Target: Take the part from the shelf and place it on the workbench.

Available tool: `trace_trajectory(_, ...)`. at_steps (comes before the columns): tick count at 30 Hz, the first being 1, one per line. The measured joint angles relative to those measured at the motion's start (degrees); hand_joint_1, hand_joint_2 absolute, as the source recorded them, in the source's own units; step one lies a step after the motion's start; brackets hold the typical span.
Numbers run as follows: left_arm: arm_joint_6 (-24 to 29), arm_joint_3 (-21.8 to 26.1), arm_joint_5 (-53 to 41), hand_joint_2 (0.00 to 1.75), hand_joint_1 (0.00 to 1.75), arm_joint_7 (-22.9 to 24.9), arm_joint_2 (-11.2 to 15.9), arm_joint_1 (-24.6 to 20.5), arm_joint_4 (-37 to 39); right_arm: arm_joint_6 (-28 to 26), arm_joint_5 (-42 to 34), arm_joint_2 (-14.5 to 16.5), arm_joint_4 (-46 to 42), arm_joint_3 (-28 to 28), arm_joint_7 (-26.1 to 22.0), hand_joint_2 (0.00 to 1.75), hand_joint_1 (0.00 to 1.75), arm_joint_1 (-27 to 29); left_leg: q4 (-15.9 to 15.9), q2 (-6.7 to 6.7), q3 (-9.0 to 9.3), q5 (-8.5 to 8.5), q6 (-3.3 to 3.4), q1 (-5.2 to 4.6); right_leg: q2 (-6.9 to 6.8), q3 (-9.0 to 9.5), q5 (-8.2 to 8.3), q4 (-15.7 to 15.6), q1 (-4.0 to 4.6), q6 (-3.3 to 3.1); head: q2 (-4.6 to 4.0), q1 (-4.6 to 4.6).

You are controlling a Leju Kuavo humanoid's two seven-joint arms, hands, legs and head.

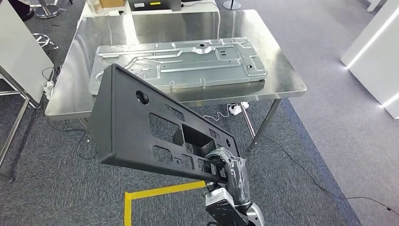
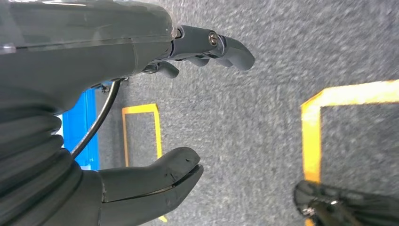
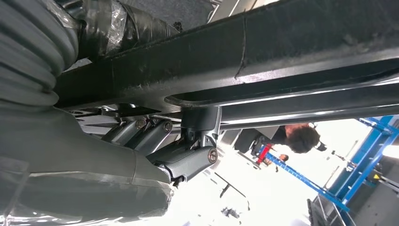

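A long black plastic panel [image 1: 141, 127] with several cut-outs is held up in front of me, tilted, its far end toward the steel workbench [image 1: 282, 70]. My right hand [image 1: 226, 162] grips its near lower edge; in the right wrist view the fingers [image 3: 183, 157] hook under the black part [image 3: 291, 42]. A large stamped silver metal plate [image 1: 181, 63] lies flat on the workbench. My left hand [image 2: 188, 108] hangs over the grey carpet with its fingers apart and nothing in it.
Yellow tape lines [image 1: 155, 193] mark the grey carpet below me. Cables and a power strip [image 1: 235, 109] lie under the workbench. A white cabinet [image 1: 376, 52] stands to the right and a white board [image 1: 19, 52] to the left. Blue framing [image 3: 357, 179] appears in the right wrist view.
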Motion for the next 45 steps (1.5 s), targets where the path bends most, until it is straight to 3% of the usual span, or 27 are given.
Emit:
trace_trajectory(2,0.0,0.0,0.0,1.75,0.00,0.0,0.0,0.0,0.0,0.0,0.0,0.0,0.3,-0.2,0.0,1.75,1.75,0.0,-0.1,-0.16,1.62,-1.30,-0.13,0.00,-0.03,-3.55,-1.75,1.9,-0.13,0.11,0.00,0.00)
trace_trajectory(3,0.0,0.0,0.0,1.75,0.00,0.0,0.0,0.1,0.0,0.0,0.0,0.0,0.4,-0.2,0.0,1.75,1.75,0.0,-0.1,-0.23,2.63,-2.03,-0.22,0.00,-0.04,-4.21,-1.15,0.6,-0.14,0.04,0.00,0.01)
trace_trajectory(4,0.0,0.0,0.0,1.75,0.00,0.0,0.0,0.1,0.0,0.0,0.1,0.0,0.5,-0.2,0.1,1.75,1.75,0.0,-0.1,-0.24,3.76,-2.86,-0.34,-0.01,-0.06,-4.15,1.09,-2.4,-0.09,-0.19,0.00,0.01)
trace_trajectory(6,0.0,0.0,-0.3,1.75,0.00,0.2,0.0,0.2,0.0,0.1,1.7,0.0,0.8,-0.4,1.1,1.75,1.75,-0.1,-0.4,-0.23,5.57,-4.44,-0.66,0.01,-0.21,-3.63,8.11,-8.4,0.35,-1.04,-0.01,-0.06)
trace_trajectory(7,-0.1,-0.1,-0.5,1.75,0.00,0.3,0.0,0.2,0.0,0.3,3.2,0.0,1.1,-0.5,2.0,1.75,1.75,-0.4,-0.7,-0.21,6.22,-5.11,-0.98,0.06,-0.31,-3.32,10.69,-10.5,0.72,-1.52,-0.01,-0.08)
trace_trajectory(8,-0.1,-0.2,-0.9,1.75,0.00,0.5,-0.1,0.0,0.0,0.6,4.9,0.1,1.6,-0.6,3.0,1.75,1.75,-0.8,-1.1,-0.15,6.92,-5.47,-1.34,0.10,-0.37,-3.16,11.95,-11.4,1.05,-1.97,-0.01,-0.12)
trace_trajectory(10,-0.3,-0.4,-1.6,1.75,0.00,0.9,0.0,-0.4,0.0,2.0,8.2,0.3,3.1,-1.0,4.8,1.75,1.75,-2.7,-1.2,0.11,7.94,-5.01,-2.34,0.07,-0.20,-2.06,11.30,-12.4,1.30,-2.88,0.00,-0.10)
trace_trajectory(12,-0.5,-0.9,-2.2,1.75,0.00,1.1,0.2,-0.8,0.0,4.2,11.0,0.7,5.4,-1.2,6.1,1.75,1.75,-5.4,2.0,0.25,6.95,-3.76,-2.98,0.10,0.06,-0.06,10.71,-13.8,1.06,-3.78,0.00,-0.17)
trace_trajectory(14,-0.7,-1.4,-2.9,1.75,0.00,1.3,0.3,-1.2,0.1,6.6,13.1,1.3,8.4,-1.0,7.2,1.75,1.75,-8.1,8.7,0.15,2.86,-4.48,-3.15,0.23,0.10,2.04,9.89,-14.9,0.88,-4.41,0.00,-0.28)
trace_trajectory(16,-1.0,-1.7,-3.2,1.75,0.00,1.4,0.4,-1.3,0.1,8.3,14.4,1.7,11.6,-0.6,8.1,1.75,1.75,-10.6,14.2,0.11,-2.37,-8.13,-3.15,0.23,0.20,3.83,8.58,-15.3,0.90,-4.62,0.00,-0.30)
trace_trajectory(18,-1.1,-2.0,-3.5,1.75,0.00,1.6,0.7,-1.0,0.1,9.5,15.1,1.9,14.4,0.0,9.3,1.75,1.75,-12.5,14.6,0.11,-5.79,-10.61,-3.04,0.22,0.49,5.82,7.00,-15.3,0.98,-4.58,0.00,-0.31)
trace_trajectory(19,-1.1,-2.1,-3.6,1.75,0.00,1.7,0.8,-0.9,0.1,10.0,15.2,2.0,15.6,0.4,9.9,1.75,1.75,-13.4,12.6,0.11,-6.55,-9.68,-2.93,0.16,0.59,6.97,6.13,-15.3,1.04,-4.51,0.00,-0.31)
trace_trajectory(23,-1.2,-2.7,-3.8,1.75,0.00,2.3,1.4,-0.3,0.1,11.8,16.3,1.3,19.4,1.1,12.1,1.75,1.75,-16.5,2.2,-0.08,-7.54,4.34,-1.95,-0.68,0.82,9.96,2.61,-15.0,1.29,-3.65,0.00,-0.30)
trace_trajectory(24,-1.3,-2.7,-3.8,1.75,0.00,2.4,1.4,-0.2,0.1,12.0,16.8,0.9,20.0,1.2,12.3,1.75,1.75,-17.2,1.6,-0.15,-7.55,5.40,-1.73,-0.80,0.93,10.43,2.17,-14.7,1.34,-3.31,0.00,-0.30)
trace_trajectory(25,-1.3,-2.8,-3.8,1.75,0.00,2.4,1.4,-0.3,0.1,12.1,17.4,0.6,20.3,1.2,12.4,1.75,1.75,-17.9,1.5,-0.18,-7.09,5.13,-1.50,-0.75,1.00,10.50,2.12,-14.4,1.35,-2.97,0.00,-0.31)
trace_trajectory(27,-1.4,-3.0,-3.8,1.75,0.00,2.4,1.4,-0.5,0.2,12.3,18.3,0.1,20.5,1.3,12.2,1.75,1.75,-19.4,0.7,-0.18,-5.85,4.65,-0.85,-0.48,0.73,8.90,3.33,-10.9,1.24,-2.32,0.00,-0.28)
trace_trajectory(29,-1.4,-3.0,-3.8,1.75,0.00,2.2,1.4,-0.7,0.2,12.7,19.2,-0.2,20.5,1.4,12.1,1.75,1.75,-20.8,-0.2,-0.19,-4.14,3.89,-0.38,-0.20,0.38,4.43,3.57,-4.2,0.89,-1.51,0.00,-0.28)
trace_trajectory(31,-1.4,-3.0,-3.8,1.75,0.00,2.1,1.4,-0.8,0.2,13.1,19.7,-0.6,20.5,1.8,12.1,1.75,1.75,-21.5,-0.6,-0.29,-2.24,2.65,-0.29,-0.03,0.21,-0.47,0.43,1.2,0.35,-0.79,0.00,-0.28)
trace_trajectory(32,-1.4,-3.0,-3.8,1.75,0.00,2.1,1.4,-0.8,0.2,13.3,20.0,-0.8,20.5,2.0,12.2,1.75,1.75,-21.6,-0.7,-0.38,-1.17,1.88,-0.38,0.08,0.14,-2.30,-1.66,2.1,0.08,-0.52,0.00,-0.28)
trace_trajectory(33,-1.4,-3.0,-3.8,1.75,0.00,2.1,1.4,-0.7,0.2,13.4,20.3,-0.9,20.5,2.2,12.2,1.75,1.75,-21.8,-0.8,-0.49,-0.01,1.02,-0.54,0.22,0.04,-3.51,-3.10,1.7,-0.13,-0.28,0.00,-0.28)
trace_trajectory(34,-1.4,-3.0,-3.8,1.75,0.00,2.0,1.4,-0.6,0.2,13.4,20.6,-1.0,20.4,2.5,12.2,1.75,1.75,-21.9,-0.8,-0.57,1.23,0.08,-0.77,0.39,-0.08,-4.12,-3.19,-0.1,-0.28,-0.10,0.00,-0.28)
trace_trajectory(35,-1.4,-3.0,-3.7,1.75,0.00,2.0,1.4,-0.6,0.2,13.5,20.8,-1.2,20.4,2.7,12.2,1.75,1.75,-22.0,-0.8,-0.62,2.46,-0.88,-1.03,0.54,-0.22,-4.31,-1.22,-2.8,-0.40,-0.03,0.00,-0.27)
trace_trajectory(38,-1.4,-3.0,-3.7,1.75,0.00,2.0,1.4,-0.5,0.3,13.5,22.2,-1.7,20.1,3.3,12.6,1.75,1.75,-22.3,-0.6,-0.83,5.42,-3.78,-2.08,0.58,-0.76,-4.38,10.53,-10.7,-0.30,-0.65,0.00,-0.28)
trace_trajectory(39,-1.3,-3.0,-3.7,1.75,0.00,2.0,1.4,-0.6,0.3,13.5,22.8,-1.9,19.8,3.6,12.8,1.75,1.75,-22.5,-0.5,-0.85,6.18,-4.43,-2.52,0.50,-0.79,-4.23,12.39,-11.5,-0.22,-1.13,0.00,-0.29)
trace_trajectory(42,-1.3,-3.0,-3.7,1.75,0.00,2.0,1.4,-1.0,0.3,13.6,24.1,-2.3,18.2,4.4,13.2,1.75,1.75,-23.9,2.5,-0.65,5.66,-3.41,-3.58,0.56,-0.42,-2.64,11.73,-11.8,-0.26,-2.67,0.00,-0.32)
trace_trajectory(44,-1.3,-3.0,-3.6,1.75,0.00,2.0,1.4,-1.2,0.3,13.9,24.6,-2.5,17.2,4.8,13.2,1.75,1.75,-25.0,9.1,-0.52,1.58,-2.75,-3.87,0.66,-0.32,-1.20,11.01,-12.5,-0.24,-3.52,0.00,-0.32)
trace_trajectory(45,-1.3,-3.0,-3.6,1.75,0.00,2.0,1.4,-1.2,0.3,14.1,24.7,-2.7,16.8,5.0,13.2,1.75,1.75,-25.3,12.6,-0.48,-0.99,-3.84,-3.94,0.62,-0.31,-0.44,10.48,-12.7,-0.12,-3.85,0.00,-0.32)
